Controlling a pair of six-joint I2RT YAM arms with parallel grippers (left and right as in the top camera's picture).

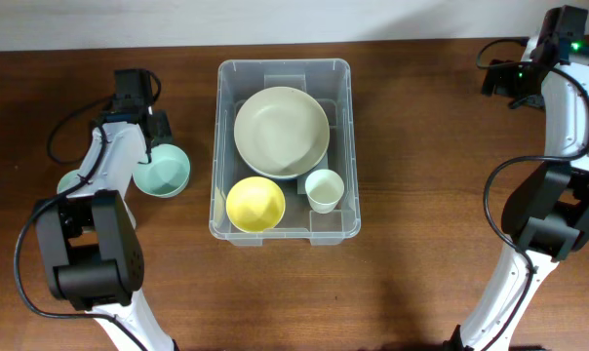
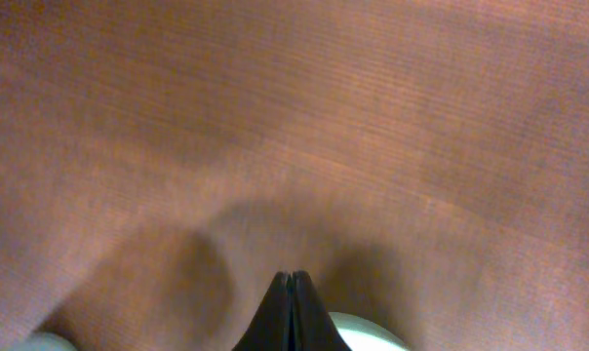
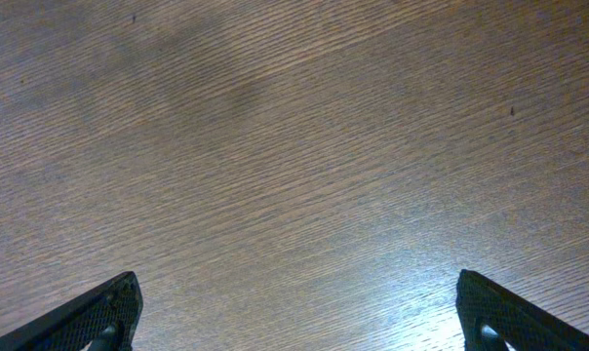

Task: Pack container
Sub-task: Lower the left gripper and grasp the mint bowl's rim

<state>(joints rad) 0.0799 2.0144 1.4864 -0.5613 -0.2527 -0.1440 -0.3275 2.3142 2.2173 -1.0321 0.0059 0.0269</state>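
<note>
The container (image 1: 217, 146), a large clear bin, stands mid-table. It holds a big cream bowl (image 1: 281, 132), a yellow bowl (image 1: 255, 204) and a small mint cup (image 1: 325, 189). A teal bowl (image 1: 164, 174) sits on the table just left of the bin. My left gripper (image 1: 157, 142) hangs at that bowl's far rim. In the left wrist view its fingers (image 2: 292, 280) are shut with nothing between them, and a pale rim (image 2: 373, 333) shows beside them. My right gripper (image 1: 498, 78) is open over bare wood at the far right, as the right wrist view (image 3: 296, 285) shows.
A second pale green bowl (image 1: 69, 182) lies at the far left, partly hidden by my left arm, with its edge in the left wrist view (image 2: 36, 341). The table is dark wood (image 1: 431, 175). Cables hang by both arms.
</note>
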